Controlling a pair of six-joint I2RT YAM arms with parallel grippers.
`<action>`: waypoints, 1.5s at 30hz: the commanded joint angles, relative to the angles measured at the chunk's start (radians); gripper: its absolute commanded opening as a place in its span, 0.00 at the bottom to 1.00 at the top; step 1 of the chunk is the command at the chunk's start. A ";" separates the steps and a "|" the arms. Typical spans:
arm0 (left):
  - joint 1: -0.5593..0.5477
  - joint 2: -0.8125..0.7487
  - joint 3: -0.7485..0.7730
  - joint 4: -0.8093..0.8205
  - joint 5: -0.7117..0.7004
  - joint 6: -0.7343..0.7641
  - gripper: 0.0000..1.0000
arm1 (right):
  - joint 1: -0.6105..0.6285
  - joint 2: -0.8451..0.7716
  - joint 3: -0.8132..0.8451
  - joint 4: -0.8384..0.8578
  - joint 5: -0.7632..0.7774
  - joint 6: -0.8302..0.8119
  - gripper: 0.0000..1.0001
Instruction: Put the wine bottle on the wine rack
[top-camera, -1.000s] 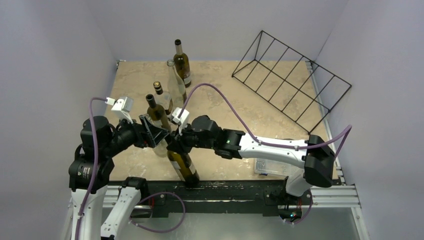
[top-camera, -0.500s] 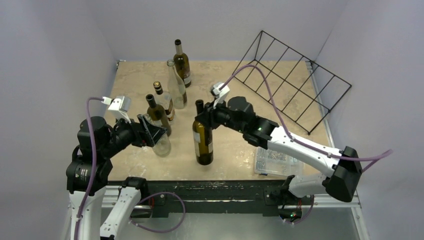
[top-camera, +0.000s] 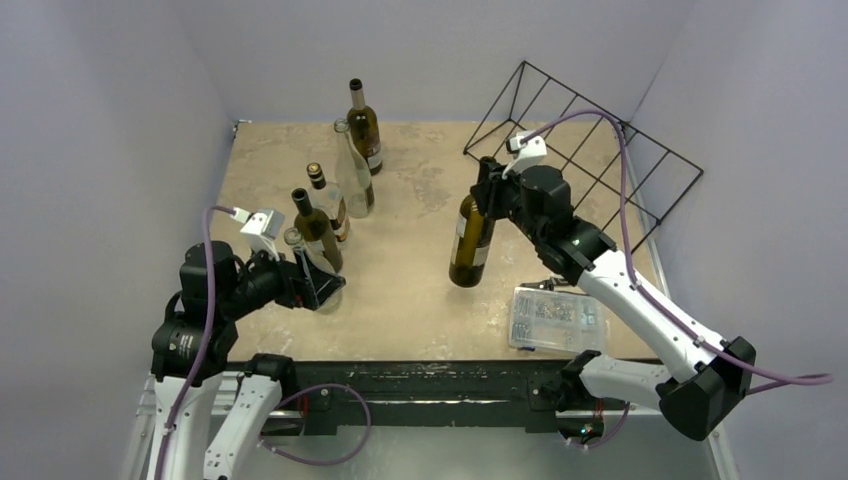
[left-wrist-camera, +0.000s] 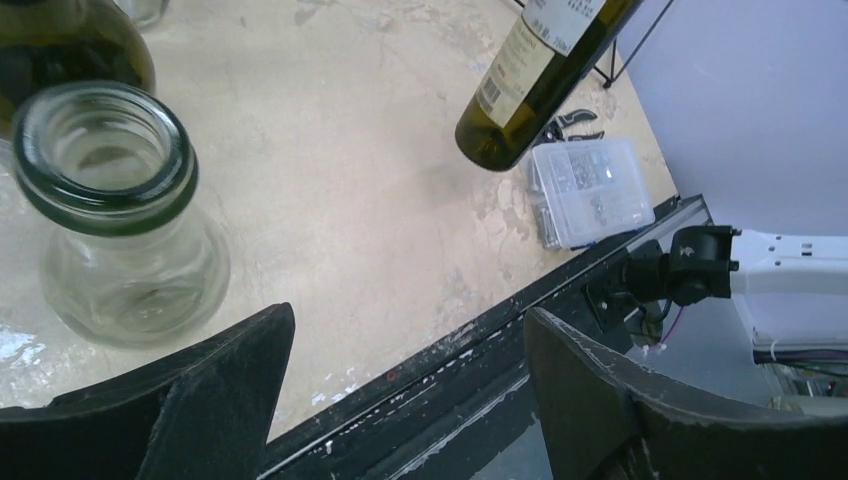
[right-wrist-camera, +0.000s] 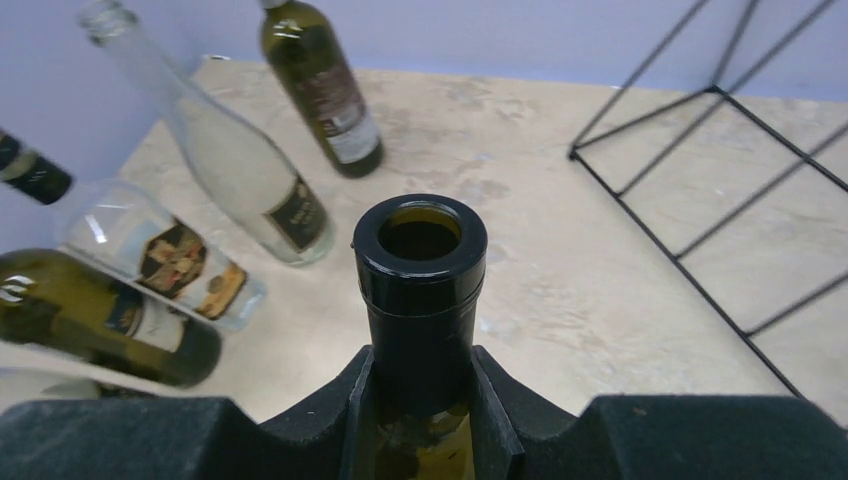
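Observation:
My right gripper (top-camera: 487, 188) is shut on the neck of a dark green wine bottle (top-camera: 468, 248) with a pale label. The bottle hangs tilted over the middle of the table, its base seemingly just off the top. In the right wrist view the black-capped neck (right-wrist-camera: 420, 270) sits clamped between the pads (right-wrist-camera: 365, 420). The black wire wine rack (top-camera: 590, 150) lies at the back right, just beyond the bottle and apart from it. My left gripper (top-camera: 318, 283) stands open and holds nothing, beside a clear glass bottle (left-wrist-camera: 110, 200) at the near left.
Several other bottles stand at the left and back: a dark one (top-camera: 364, 125), a tall clear one (top-camera: 352, 175), a labelled one (top-camera: 328, 200) and a green one (top-camera: 315, 232). A clear plastic parts box (top-camera: 555, 320) lies near the front right edge.
The right arm has carried the bottle from the near middle, next to the left gripper, back and right toward the rack. The left gripper has sunk a little and opened wider.

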 joint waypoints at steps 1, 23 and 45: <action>-0.047 -0.029 -0.036 0.062 0.013 0.062 0.85 | -0.061 -0.037 0.110 -0.027 0.138 0.019 0.00; -0.271 -0.152 -0.147 0.110 -0.218 0.083 0.85 | -0.460 0.057 0.309 -0.278 0.440 0.036 0.00; -0.354 -0.182 -0.142 0.085 -0.321 0.071 0.85 | -0.859 0.245 0.362 -0.096 0.450 -0.061 0.00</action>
